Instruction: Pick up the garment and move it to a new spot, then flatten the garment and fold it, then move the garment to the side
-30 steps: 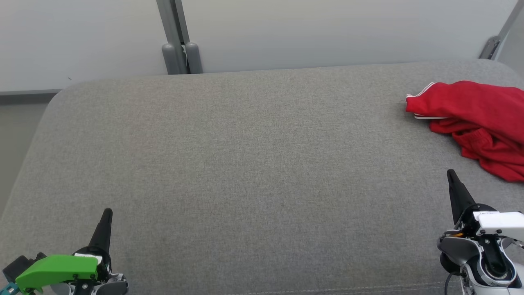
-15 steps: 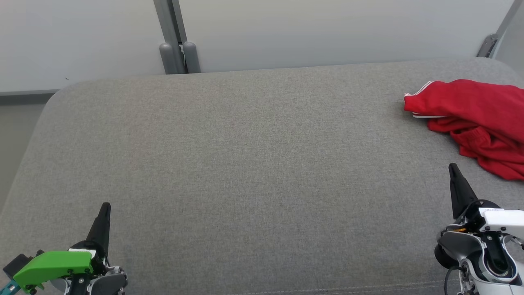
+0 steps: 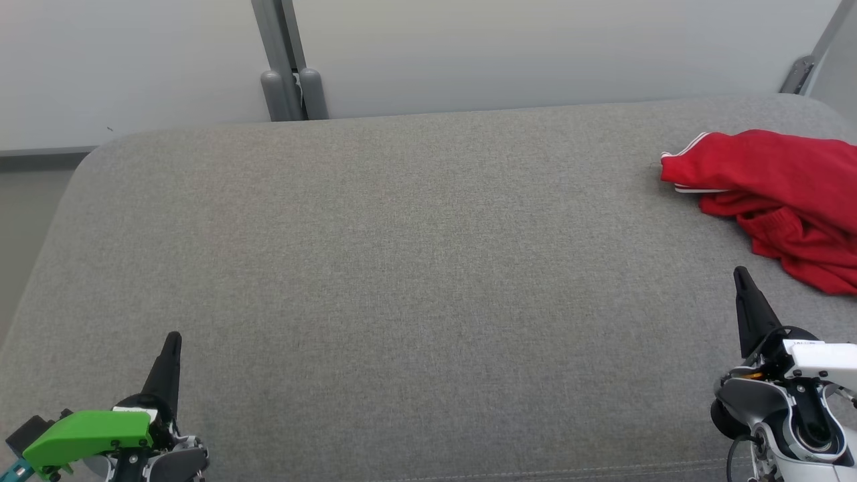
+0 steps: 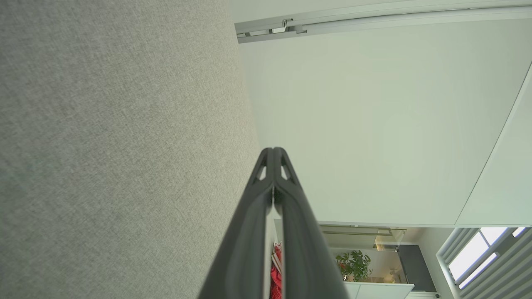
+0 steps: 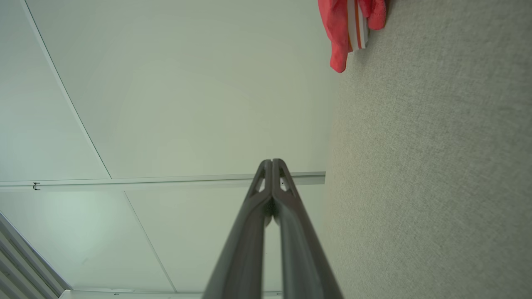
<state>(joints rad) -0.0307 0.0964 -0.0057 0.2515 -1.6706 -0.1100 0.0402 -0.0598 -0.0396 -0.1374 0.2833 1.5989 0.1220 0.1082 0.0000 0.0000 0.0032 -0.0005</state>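
A crumpled red garment (image 3: 780,194) with white trim lies at the right end of the grey cushioned surface (image 3: 402,268), partly cut off by the head view's right edge. The right wrist view catches its edge (image 5: 345,29) at the top. My right gripper (image 3: 740,276) is shut and empty at the lower right, a short way in front of the garment and apart from it; its tips (image 5: 272,161) meet. At the lower left, far from the garment, my left gripper (image 3: 173,338) is also shut and empty, fingertips together (image 4: 273,149).
Pale wall panels stand behind the surface, with a grey metal post (image 3: 288,73) at the back left. The surface drops off at its rounded left edge (image 3: 60,201). A red sliver and a plant (image 4: 353,265) show far off in the left wrist view.
The head camera shifted slightly a second ago, moving the whole picture. Since half a second ago nothing has visibly moved; both grippers stay shut.
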